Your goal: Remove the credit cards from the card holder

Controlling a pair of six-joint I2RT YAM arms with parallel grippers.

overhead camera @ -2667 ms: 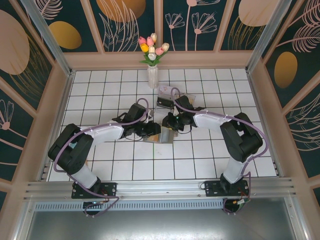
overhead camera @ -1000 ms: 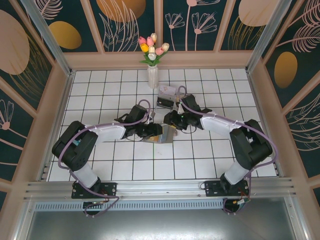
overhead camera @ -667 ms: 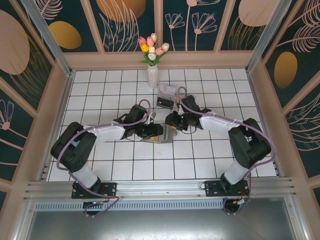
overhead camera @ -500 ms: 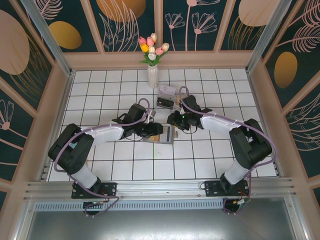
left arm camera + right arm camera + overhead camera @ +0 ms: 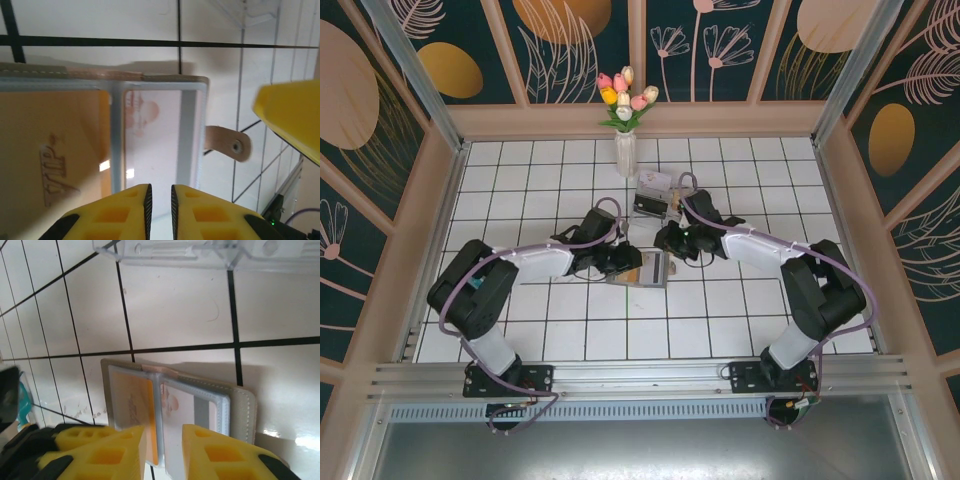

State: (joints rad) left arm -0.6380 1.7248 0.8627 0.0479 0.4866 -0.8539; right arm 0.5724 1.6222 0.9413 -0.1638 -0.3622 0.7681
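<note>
The card holder point(image 5: 650, 271) lies open on the tiles, its clear sleeves facing up and its tan tab point(image 5: 227, 143) sticking out. One sleeve holds an orange credit card point(image 5: 55, 145) point(image 5: 131, 400), the neighbouring one a pale credit card point(image 5: 150, 135) point(image 5: 182, 412). My left gripper point(image 5: 628, 262) point(image 5: 159, 200) sits low over the pale card's sleeve. A slim gap shows between its fingers and nothing is gripped. My right gripper point(image 5: 665, 244) point(image 5: 163, 445) hovers above the holder, part open, touching nothing.
A clear plastic tray point(image 5: 654, 190) point(image 5: 200, 252) lies just behind the holder. A white vase of tulips point(image 5: 625, 150) stands further back. The other arm's yellow finger point(image 5: 290, 115) hangs close on the right of the left wrist view. Wooden walls ring the tiled floor.
My left gripper's jaws have narrowed. The card holder, tilted up a second ago, now lies flatter on the tiles. Both grippers stay close over it.
</note>
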